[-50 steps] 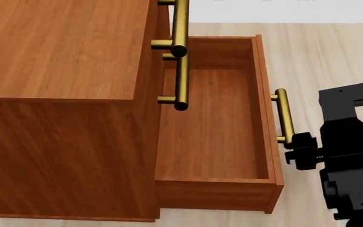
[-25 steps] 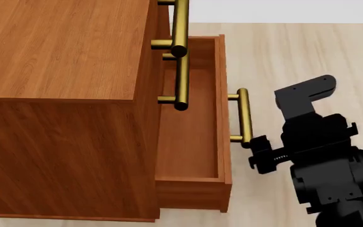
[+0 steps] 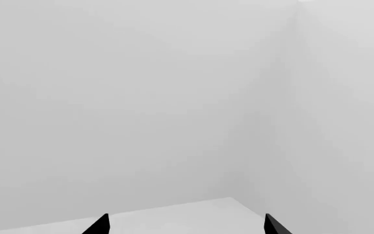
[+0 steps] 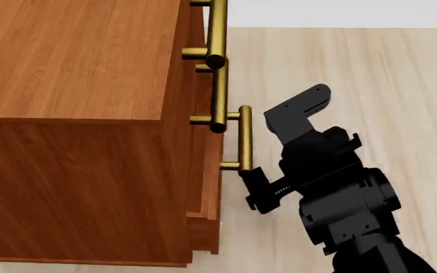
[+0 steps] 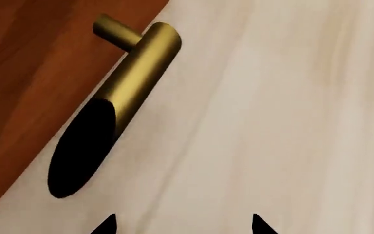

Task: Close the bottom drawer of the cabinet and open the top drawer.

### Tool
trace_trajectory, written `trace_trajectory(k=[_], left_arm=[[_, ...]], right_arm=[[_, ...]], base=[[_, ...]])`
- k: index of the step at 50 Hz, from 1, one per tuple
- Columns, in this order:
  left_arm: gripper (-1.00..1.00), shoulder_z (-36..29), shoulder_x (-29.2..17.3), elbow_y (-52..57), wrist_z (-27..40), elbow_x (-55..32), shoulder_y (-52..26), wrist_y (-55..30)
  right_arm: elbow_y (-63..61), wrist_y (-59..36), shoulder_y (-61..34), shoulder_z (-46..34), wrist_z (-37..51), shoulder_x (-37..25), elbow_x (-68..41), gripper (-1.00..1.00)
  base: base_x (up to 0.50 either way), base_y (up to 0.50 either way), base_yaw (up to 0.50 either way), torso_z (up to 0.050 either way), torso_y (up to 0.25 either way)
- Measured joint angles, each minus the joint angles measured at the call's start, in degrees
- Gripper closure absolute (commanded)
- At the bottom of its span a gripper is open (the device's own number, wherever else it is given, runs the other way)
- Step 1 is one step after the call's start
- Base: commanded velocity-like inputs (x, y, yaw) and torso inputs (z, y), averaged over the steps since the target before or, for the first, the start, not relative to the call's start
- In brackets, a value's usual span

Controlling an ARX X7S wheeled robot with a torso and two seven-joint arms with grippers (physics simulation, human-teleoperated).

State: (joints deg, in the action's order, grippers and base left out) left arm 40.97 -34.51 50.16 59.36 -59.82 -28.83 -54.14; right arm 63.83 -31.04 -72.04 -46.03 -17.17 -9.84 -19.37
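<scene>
Cabinet fills the left side of the head view, reddish-brown wood grain, top face and side panel showing. Its drawer fronts face right toward the robot.

Top drawer: only the front edge shows, at the upper right corner of the cabinet, sitting flush with the body. Its brass bar handle runs up out of the frame. Below that, the middle drawer's handle lines up under it.

Bottom drawer: sticks out a little past the cabinet face, a narrow strip of its side and front edge showing, not fully flush. Its handle stands farther right than the other two bars.

Right gripper: black, sits at the lower end of the bottom drawer's handle, touching or just beside it. In the right wrist view the brass bar with one post runs into the drawer front, a dark shadow on its near end, and two black fingertips show well apart, so the jaws are spread and not clamping the bar. Pale wood floor lies to the right of the arm.

Left gripper: only in its own wrist view, two fingertip points spread apart, nothing between them, facing a blank grey wall corner.
</scene>
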Motion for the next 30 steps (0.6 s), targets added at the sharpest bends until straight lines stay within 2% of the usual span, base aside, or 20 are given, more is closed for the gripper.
trace_trajectory(k=[13,30], left_arm=[[-1.0,-0.07,-0.09,-0.14,0.13,-0.18,0.12,0.23],[-1.0,-0.03,-0.24,-0.23,0.23,-0.34,0.42,0.57]], right_arm=[[6.98,6.6,-1.86,-1.18,-4.61,5.11,0.41,-1.0],[9.41,9.59,-2.52,-3.53,-6.12,6.01,1.29,-1.0]], base=[[0.0,0.0,0.0,0.0,0.0],[0.0,0.0,0.0,0.0,-0.001]])
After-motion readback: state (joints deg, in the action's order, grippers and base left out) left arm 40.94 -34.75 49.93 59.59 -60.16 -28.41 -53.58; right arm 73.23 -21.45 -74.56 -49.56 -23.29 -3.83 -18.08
